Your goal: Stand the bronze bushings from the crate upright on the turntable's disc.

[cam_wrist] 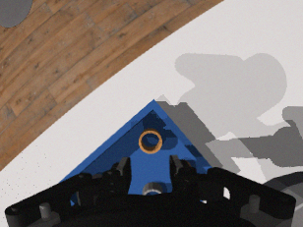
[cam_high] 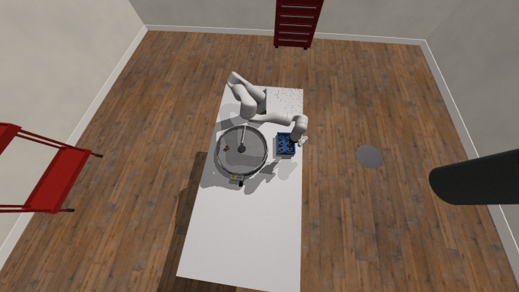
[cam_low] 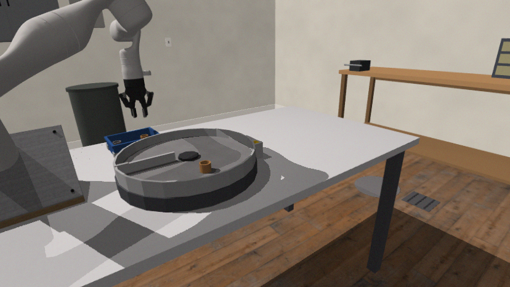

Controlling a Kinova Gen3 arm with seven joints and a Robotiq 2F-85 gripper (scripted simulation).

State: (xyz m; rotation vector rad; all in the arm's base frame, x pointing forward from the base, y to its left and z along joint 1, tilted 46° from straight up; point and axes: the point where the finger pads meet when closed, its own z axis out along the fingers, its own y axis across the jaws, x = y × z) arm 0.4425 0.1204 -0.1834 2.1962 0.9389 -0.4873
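The blue crate (cam_high: 286, 153) (cam_low: 125, 135) (cam_wrist: 118, 147) stands on the table to the right of the turntable. In the wrist view a bronze bushing (cam_wrist: 151, 141) stands upright in its far corner and a steel bushing (cam_wrist: 152, 190) lies nearer, partly hidden by the fingers. In the exterior view a bronze bushing (cam_low: 144, 136) and a steel one (cam_low: 116, 141) show over the crate wall. Another bronze bushing (cam_high: 225, 147) (cam_low: 205, 166) stands upright on the turntable's disc (cam_high: 252, 154) (cam_low: 167, 172), apart from the dark hub (cam_high: 241, 148) (cam_low: 188, 155). My gripper (cam_high: 291, 145) (cam_low: 138, 114) (cam_wrist: 150, 166) hangs above the crate, partly open and empty.
A raised rim rings the disc, and a fixed bar (cam_low: 149, 162) (cam_high: 244, 134) runs from the rim to the hub. The turntable's control box (cam_high: 236, 177) (cam_low: 257, 144) sits at its edge. A grey mounting plate (cam_low: 35, 167) stands by the arm's base. The table's right edge is close beside the crate.
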